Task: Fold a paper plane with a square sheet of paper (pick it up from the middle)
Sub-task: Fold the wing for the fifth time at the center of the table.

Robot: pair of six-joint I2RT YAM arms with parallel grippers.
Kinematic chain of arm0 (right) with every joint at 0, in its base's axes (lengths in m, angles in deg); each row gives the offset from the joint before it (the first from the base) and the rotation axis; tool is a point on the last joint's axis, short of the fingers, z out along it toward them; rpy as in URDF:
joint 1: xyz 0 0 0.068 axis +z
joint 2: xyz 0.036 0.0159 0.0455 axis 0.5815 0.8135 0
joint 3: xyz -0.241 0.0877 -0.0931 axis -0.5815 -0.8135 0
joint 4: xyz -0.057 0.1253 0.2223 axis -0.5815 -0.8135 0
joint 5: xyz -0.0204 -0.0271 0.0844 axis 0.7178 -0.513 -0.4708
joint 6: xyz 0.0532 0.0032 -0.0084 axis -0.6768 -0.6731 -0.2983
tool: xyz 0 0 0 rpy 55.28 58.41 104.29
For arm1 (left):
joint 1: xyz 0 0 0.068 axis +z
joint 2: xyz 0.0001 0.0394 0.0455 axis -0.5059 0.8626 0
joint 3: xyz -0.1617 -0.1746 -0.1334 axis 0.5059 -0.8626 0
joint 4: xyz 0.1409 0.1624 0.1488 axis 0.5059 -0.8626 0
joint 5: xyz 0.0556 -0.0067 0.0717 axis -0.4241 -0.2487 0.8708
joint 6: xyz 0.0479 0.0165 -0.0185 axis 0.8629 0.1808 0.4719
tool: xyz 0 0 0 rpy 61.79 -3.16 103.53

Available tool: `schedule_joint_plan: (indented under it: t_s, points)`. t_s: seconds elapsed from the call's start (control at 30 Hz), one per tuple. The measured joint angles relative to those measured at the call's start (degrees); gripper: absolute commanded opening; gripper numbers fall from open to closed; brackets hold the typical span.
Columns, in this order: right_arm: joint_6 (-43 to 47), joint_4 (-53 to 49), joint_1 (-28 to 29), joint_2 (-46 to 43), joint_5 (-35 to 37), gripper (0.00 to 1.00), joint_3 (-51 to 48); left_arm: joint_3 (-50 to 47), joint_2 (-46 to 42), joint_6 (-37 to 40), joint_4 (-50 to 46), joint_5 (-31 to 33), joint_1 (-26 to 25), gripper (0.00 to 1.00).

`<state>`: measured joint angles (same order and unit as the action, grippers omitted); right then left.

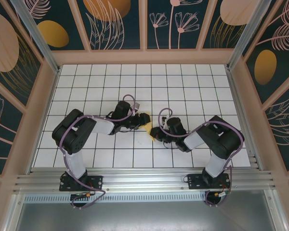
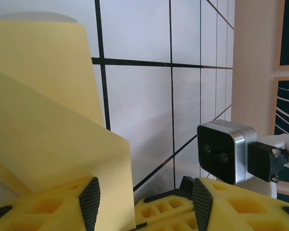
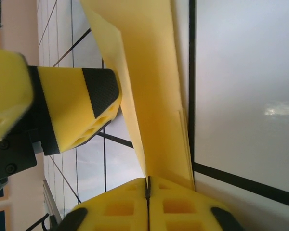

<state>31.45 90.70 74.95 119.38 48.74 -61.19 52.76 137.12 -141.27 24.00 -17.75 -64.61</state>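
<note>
Jaws on my left stand half apart around a loose edge of the folded yellow paper [image 1: 145, 121], which is raised off the gridded tabletop [image 1: 197, 82] at its middle, while my right jaws are clamped tight on it.

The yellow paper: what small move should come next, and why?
Probably close the left gripper on the yellow paper. Its jaws stand open with the sheet's edge between them, while the right gripper is shut on another part of it.
</note>
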Motion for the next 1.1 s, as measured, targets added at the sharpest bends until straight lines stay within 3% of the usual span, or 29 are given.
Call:
schedule_joint_plan:
  t_s: [0.73, 1.1]
  points:
    - [-9.4, 0.1, -2.7, 0.5, -3.3, 0.00, -0.4, 0.6, -2.9, 1.4, 0.2, -2.8, 0.0, 0.62]
    - [-10.8, 0.8, -3.1, 0.9, -4.1, 0.02, -0.5, 1.4, 2.2, 1.4, 3.5, -5.8, -0.6, 0.63]
